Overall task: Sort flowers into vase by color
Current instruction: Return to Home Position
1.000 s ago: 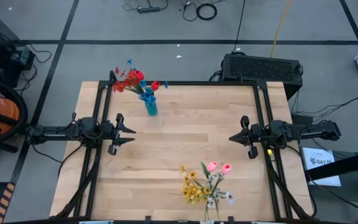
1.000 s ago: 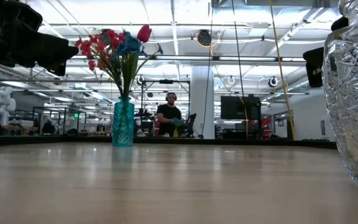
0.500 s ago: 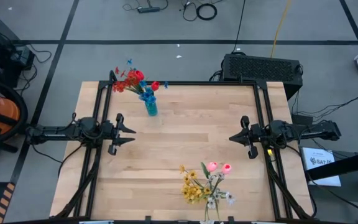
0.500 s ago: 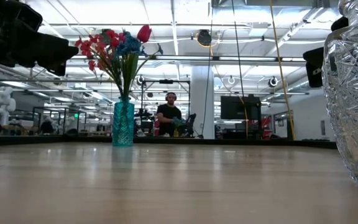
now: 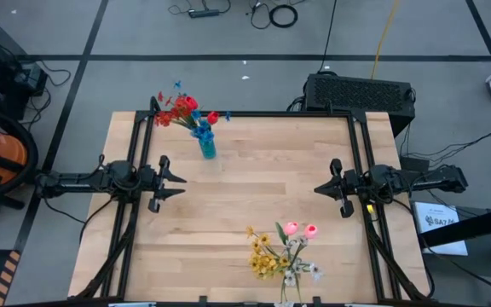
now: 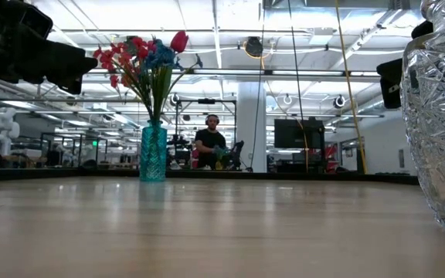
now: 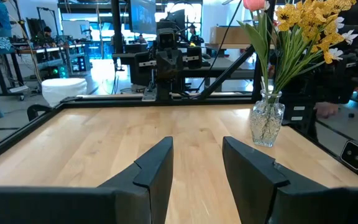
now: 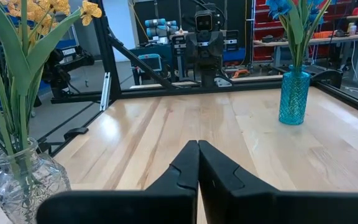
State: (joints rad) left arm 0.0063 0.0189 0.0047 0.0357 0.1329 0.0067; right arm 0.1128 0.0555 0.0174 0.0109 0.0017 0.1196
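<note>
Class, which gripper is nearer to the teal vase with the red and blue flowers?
Left. The left gripper is close by the teal vase, on its side of the table; the right gripper is at the opposite side, much farther off.

The light is bright and even. It comes from the ceiling lamps (image 6: 216,19), which show in the low view as long white strips with some glare. From above, the pale bench (image 5: 254,196) is evenly lit, and the shadows on it are soft and weak. In the low view the clear vase (image 6: 439,116) sparkles with reflections, and a dark arm (image 6: 29,42) stands almost as a silhouette against the bright room.
</note>
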